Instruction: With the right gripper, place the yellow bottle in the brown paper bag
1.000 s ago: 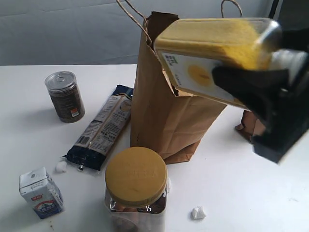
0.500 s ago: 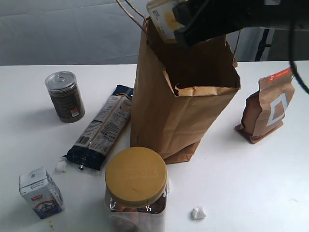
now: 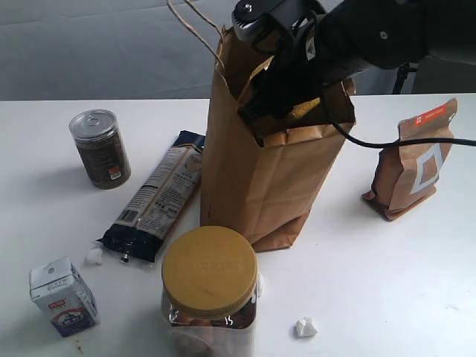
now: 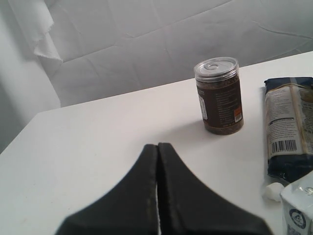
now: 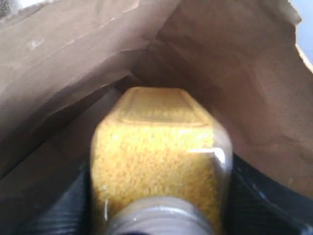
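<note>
The tall brown paper bag (image 3: pixel 260 178) stands upright mid-table, its mouth open. My right gripper (image 3: pixel 279 100) reaches down into that mouth, shut on the yellow bottle (image 3: pixel 301 111), of which only a yellow patch shows in the exterior view. In the right wrist view the yellow bottle (image 5: pixel 159 161) fills the middle, base pointing down into the bag, white cap nearest the camera, black fingers (image 5: pixel 254 196) on both sides and the brown paper bag (image 5: pixel 230 73) walls all round. My left gripper (image 4: pixel 157 147) is shut and empty over bare table.
A wide clear jar with a yellow lid (image 3: pixel 210 271) stands in front of the bag. A dark noodle packet (image 3: pixel 156 197), a brown can (image 3: pixel 100 149) and a small milk carton (image 3: pixel 63 296) lie to the left. A brown pouch (image 3: pixel 413 160) stands at the right.
The right gripper swung from close to the camera to above the bag, then lowered the bottle into its mouth. The bag's top edges shifted. The left gripper's earlier state is not shown.
</note>
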`<state>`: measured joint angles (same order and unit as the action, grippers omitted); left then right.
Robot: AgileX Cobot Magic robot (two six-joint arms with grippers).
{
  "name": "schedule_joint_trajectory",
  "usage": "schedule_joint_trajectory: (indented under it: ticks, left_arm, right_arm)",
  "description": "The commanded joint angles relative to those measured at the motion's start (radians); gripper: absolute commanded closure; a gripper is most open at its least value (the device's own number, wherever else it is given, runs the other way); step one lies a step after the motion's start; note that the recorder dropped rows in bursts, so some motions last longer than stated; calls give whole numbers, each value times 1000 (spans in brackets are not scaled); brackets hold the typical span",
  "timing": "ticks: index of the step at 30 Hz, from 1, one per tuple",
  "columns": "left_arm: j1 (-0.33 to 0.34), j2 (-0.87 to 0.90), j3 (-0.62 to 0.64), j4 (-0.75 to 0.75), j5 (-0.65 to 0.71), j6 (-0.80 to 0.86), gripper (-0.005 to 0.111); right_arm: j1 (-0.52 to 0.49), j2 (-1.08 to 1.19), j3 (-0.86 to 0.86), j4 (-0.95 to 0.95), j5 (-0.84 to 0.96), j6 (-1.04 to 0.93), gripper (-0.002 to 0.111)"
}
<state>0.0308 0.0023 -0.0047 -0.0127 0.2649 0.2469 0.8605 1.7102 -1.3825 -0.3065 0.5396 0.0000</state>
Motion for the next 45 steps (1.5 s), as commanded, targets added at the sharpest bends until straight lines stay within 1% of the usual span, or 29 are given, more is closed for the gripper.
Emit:
schedule_joint_trajectory:
  ticks: [1,10,12,15,20,22,26,30,38,41,45]
  left_arm:
    - [0,-2,5,0,-6,-7,107]
    - [0,-2,5,0,-6,-7,107]
    - [0,-2,5,0,-6,-7,107]
    - [0,-2,5,0,-6,-7,107]
    - [0,-2,5,0,-6,-7,107]
    - [0,-2,5,0,-6,-7,107]
    - [0,-2,5,0,-6,-7,107]
    - [0,-2,5,0,-6,-7,107]
    - [0,-2,5,0,-6,-7,107]
    - [0,-2,5,0,-6,-7,107]
    - [0,-2,5,0,-6,-7,107]
  right_arm:
    - [-3,-16,-22,-20,-55,19,43]
    - [-3,-19,-22,-20,-24,38,46]
    - [-2,-33,-22,-20,5,38,50]
    - [-2,-80,-22,-9,45,38,64]
    - [15,-203,-17,66,94,38,95]
    - [26,-264,26,79,79,38,108]
    - [28,-393,159,78,-6,61,108]
    - [28,-577,328,76,-91,102,108]
    - [19,-913,513,1,-80,186,108]
    - [-35,-1012,578,22,-87,221,108]
    - [-156,-1109,680,81,-109,219,108]
